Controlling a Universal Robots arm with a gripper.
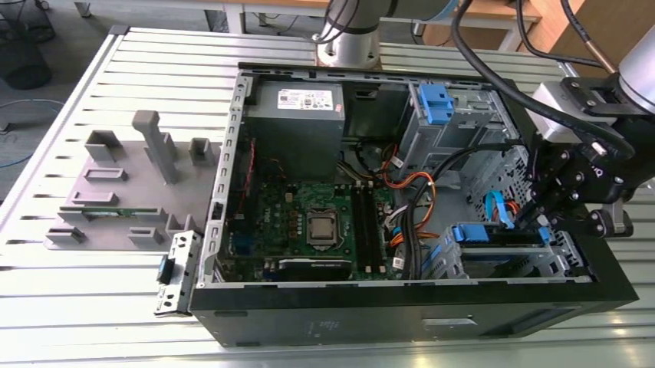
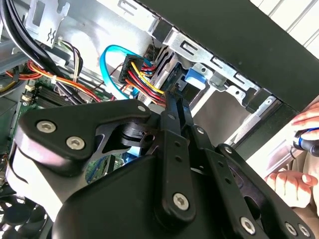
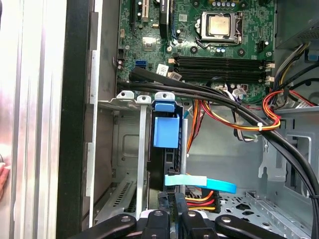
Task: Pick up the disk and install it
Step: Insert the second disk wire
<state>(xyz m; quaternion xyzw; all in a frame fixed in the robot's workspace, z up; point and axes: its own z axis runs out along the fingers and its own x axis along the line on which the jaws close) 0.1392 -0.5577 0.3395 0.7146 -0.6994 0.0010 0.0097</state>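
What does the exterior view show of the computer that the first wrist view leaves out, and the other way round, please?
Exterior view's own: the grey fixture tray on the table at the exterior view's left. First wrist view's own: the inside of the bare slot beside the disk, and a sliver of a person's hand beyond the case wall. Shared: the disk with its blue rail in the drive cage, and the processor socket.

An open computer case [image 1: 409, 310] is laid on a slatted table [image 1: 123, 299]. A motherboard [image 1: 307, 207] with its processor [image 1: 321, 227] is seen at its centre, a power supply [image 1: 297, 115] at 11 o'clock. A grey fixture [image 1: 113, 192] is set at 9 o'clock of the case, just beside it.
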